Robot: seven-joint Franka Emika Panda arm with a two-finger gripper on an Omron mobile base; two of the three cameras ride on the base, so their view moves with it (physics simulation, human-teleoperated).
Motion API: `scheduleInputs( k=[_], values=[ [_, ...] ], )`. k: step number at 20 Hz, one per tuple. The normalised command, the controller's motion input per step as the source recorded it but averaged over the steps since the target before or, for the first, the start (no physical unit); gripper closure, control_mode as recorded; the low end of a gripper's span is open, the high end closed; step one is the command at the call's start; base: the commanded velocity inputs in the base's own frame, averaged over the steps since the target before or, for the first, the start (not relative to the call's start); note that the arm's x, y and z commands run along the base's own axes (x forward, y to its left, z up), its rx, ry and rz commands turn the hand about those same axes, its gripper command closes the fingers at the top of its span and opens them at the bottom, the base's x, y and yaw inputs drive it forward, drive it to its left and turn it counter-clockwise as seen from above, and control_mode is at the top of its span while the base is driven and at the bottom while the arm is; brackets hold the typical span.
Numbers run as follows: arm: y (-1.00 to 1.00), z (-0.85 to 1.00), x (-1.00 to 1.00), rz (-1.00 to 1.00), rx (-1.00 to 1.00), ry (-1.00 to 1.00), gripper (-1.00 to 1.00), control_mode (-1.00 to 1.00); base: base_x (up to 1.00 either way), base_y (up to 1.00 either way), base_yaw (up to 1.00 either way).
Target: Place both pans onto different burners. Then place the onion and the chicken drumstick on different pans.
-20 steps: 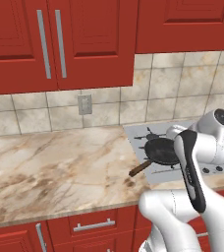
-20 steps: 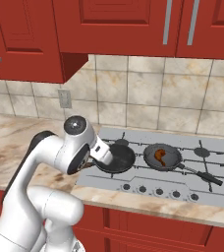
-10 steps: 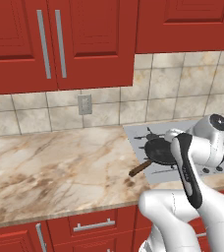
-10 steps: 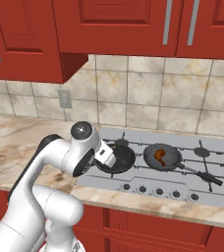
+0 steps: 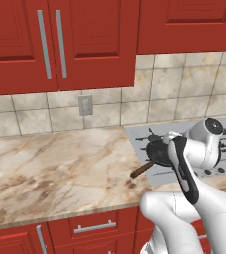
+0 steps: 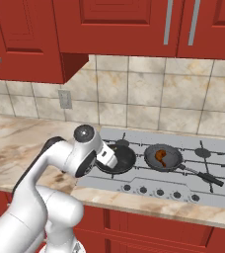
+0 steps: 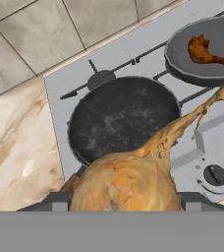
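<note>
My gripper is shut on the onion, a tan bulb whose pointed tip reaches up to the right. It hangs just over the near rim of the wider black pan, which rests on the cooktop's left front burner with its brown wooden handle out over the counter. To the right, the smaller dark-grey pan sits on the middle burner and holds the chicken drumstick. The hand is at the black pan's near edge.
A free burner lies at the back right of the silver cooktop, another behind the black pan. Black knobs line the front edge. The marble counter stretches left; tiled wall and red cabinets stand behind.
The arm has eased slightly down and toward the cooktop with the onion still in its grip. Both pans and the drumstick have stayed put.
</note>
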Motion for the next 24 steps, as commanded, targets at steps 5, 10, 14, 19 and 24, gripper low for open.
scheduleInputs(
  k=[5, 10, 14, 19, 24],
  values=[
    [0.0, -0.23, 0.13, 0.0, -0.02, 0.0, 1.0, -1.0, 0.0, 0.0, 0.0],
    [0.0, -0.3, 0.2, 0.0, -0.02, 0.0, 1.0, -1.0, 0.0, 0.0, 0.0],
    [0.0, -0.29, 0.26, 0.0, 0.0, 0.0, 1.0, -1.0, 0.0, 0.0, 0.0],
    [-0.05, -0.2, 0.27, 0.0, 0.0, 0.0, 1.0, -1.0, 0.0, 0.0, 0.0],
    [-0.11, -0.17, 0.26, 0.0, 0.0, 0.01, 1.0, -1.0, 0.0, 0.0, 0.0]
  ],
)
